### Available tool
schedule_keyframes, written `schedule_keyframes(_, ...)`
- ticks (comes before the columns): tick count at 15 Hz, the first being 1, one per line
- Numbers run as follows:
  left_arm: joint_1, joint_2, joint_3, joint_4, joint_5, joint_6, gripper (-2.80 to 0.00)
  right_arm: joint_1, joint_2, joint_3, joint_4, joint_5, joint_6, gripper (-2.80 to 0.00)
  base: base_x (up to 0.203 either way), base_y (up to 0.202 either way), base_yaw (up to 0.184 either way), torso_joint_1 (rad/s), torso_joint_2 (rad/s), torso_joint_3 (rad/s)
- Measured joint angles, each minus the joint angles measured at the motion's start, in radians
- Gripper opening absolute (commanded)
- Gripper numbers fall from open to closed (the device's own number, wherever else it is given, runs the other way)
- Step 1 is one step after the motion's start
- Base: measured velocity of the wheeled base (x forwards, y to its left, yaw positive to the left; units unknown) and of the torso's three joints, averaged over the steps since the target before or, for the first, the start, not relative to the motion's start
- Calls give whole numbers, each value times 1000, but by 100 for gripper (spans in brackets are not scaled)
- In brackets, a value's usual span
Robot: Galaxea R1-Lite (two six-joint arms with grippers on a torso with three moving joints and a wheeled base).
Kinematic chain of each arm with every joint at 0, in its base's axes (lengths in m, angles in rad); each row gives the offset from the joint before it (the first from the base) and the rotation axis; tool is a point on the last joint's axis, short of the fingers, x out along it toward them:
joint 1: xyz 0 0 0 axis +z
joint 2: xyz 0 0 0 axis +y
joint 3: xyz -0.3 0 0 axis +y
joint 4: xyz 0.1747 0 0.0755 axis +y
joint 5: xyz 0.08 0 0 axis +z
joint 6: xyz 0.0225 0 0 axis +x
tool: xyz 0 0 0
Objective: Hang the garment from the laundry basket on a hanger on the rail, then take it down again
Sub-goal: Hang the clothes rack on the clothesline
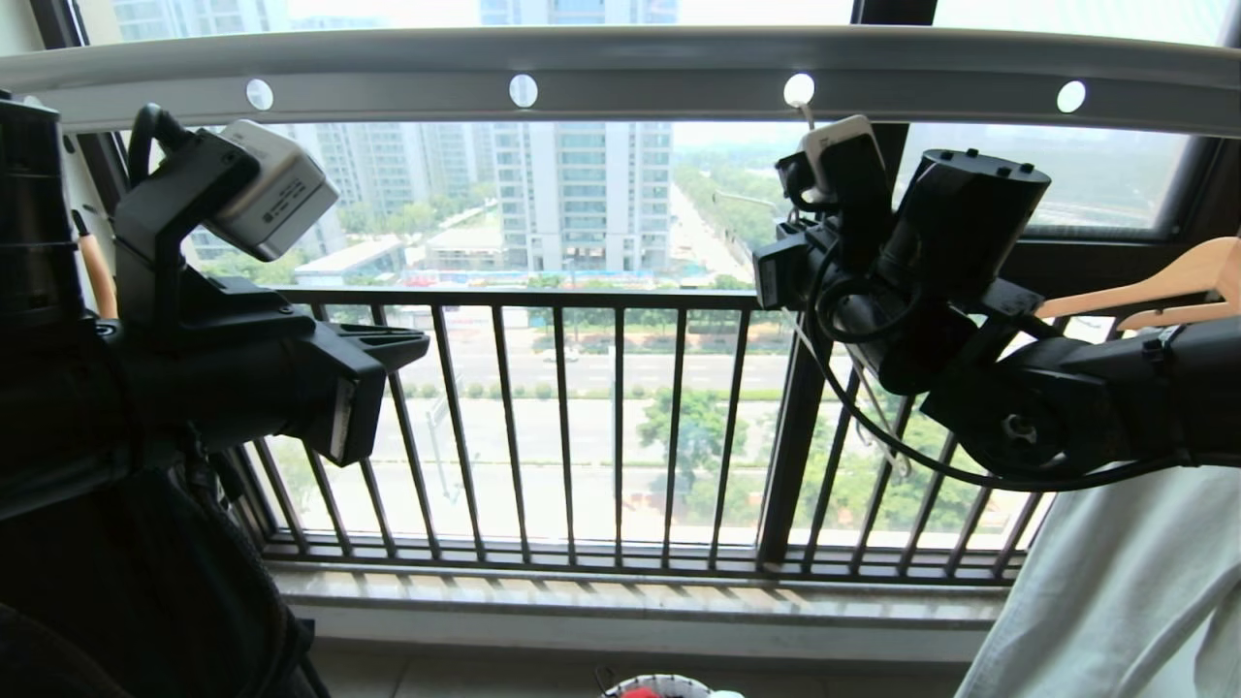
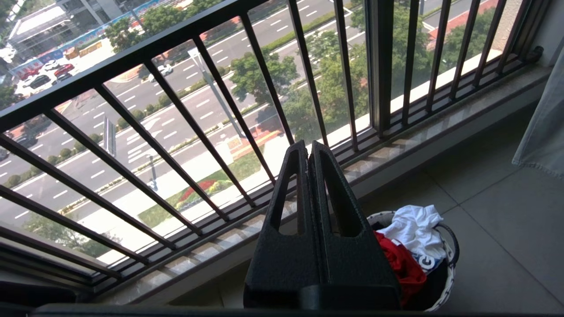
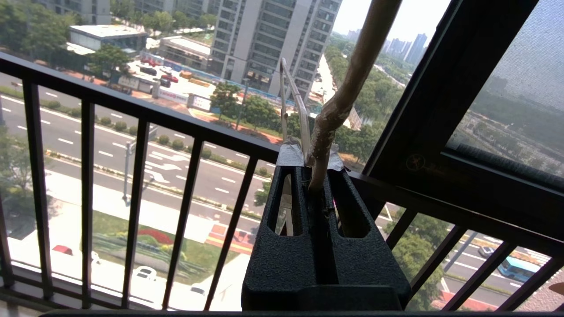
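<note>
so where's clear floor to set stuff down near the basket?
Bare tiles run between the laundry basket and the pale cloth hanging beside it. The strip between basket and window sill is narrow. The basket itself is stuffed with clothes.

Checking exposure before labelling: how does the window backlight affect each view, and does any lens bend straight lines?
Head view: both arms near-silhouettes, the rail bows. Left wrist view: evenly lit laundry basket. Right wrist view: hanger clear against bright sky.

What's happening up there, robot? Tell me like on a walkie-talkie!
Right end effector shut on hanger, up by the rail. Left end effector shut, empty. Red garment in laundry basket, under a white shirt.
</note>
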Motion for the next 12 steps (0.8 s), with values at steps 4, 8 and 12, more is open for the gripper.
schedule_keyframes(4, 0, -1, 0, -5, -1, 0, -280, 16, -29, 36, 1, 0, -5, 0, 0, 0, 0, 0, 0, 0)
schedule_keyframes(8, 0, 11, 5, 1, -2, 3, -280, 90, -153, 200, -1, -3, -4, 0, 0, 0, 0, 0, 0, 0)
schedule_keyframes(12, -1, 41, 6, -1, -3, 3, -280, 194, -339, 336, 0, -42, -3, 0, 0, 0, 0, 0, 0, 0)
